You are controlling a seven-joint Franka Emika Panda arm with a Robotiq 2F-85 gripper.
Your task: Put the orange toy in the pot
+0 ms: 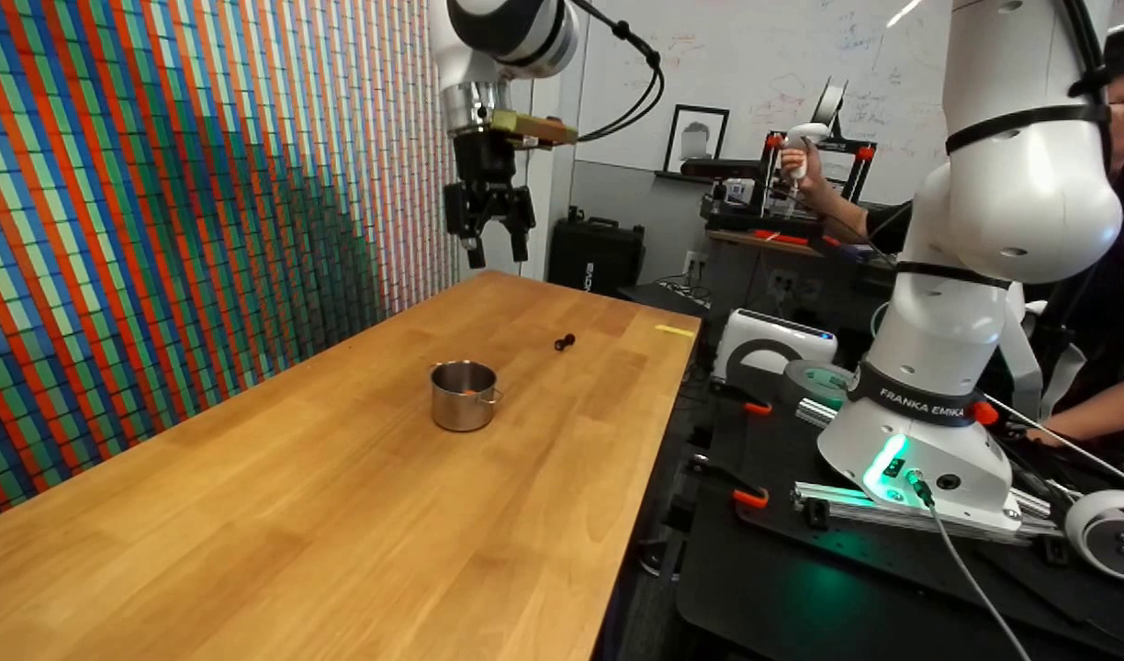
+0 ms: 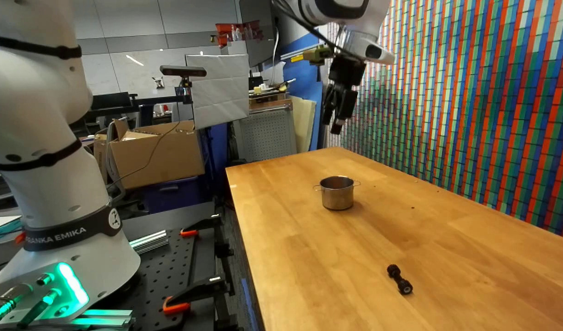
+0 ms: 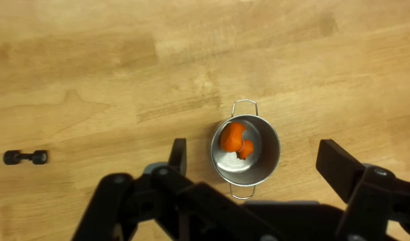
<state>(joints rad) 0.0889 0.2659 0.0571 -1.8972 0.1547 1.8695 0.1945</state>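
The silver metal pot stands upright on the wooden table in both exterior views (image 1: 463,410) (image 2: 337,198). It also shows in the wrist view (image 3: 270,154), with wire handles on two sides. The orange toy (image 3: 232,138) lies inside the pot, against the wall and on the bottom. A small orange bit of the toy (image 1: 470,392) shows over the rim in an exterior view. My gripper hangs well above the table in both exterior views (image 1: 499,257) (image 2: 332,127). In the wrist view its fingers (image 3: 252,150) are wide apart with nothing held, the pot below between them.
A small black dumbbell-shaped object lies on the table, away from the pot, in both exterior views (image 1: 565,342) (image 2: 399,279) and the wrist view (image 3: 25,157). A colourful patterned wall (image 1: 158,229) borders one long side of the table (image 1: 277,514). The arm's base stands along the opposite side.
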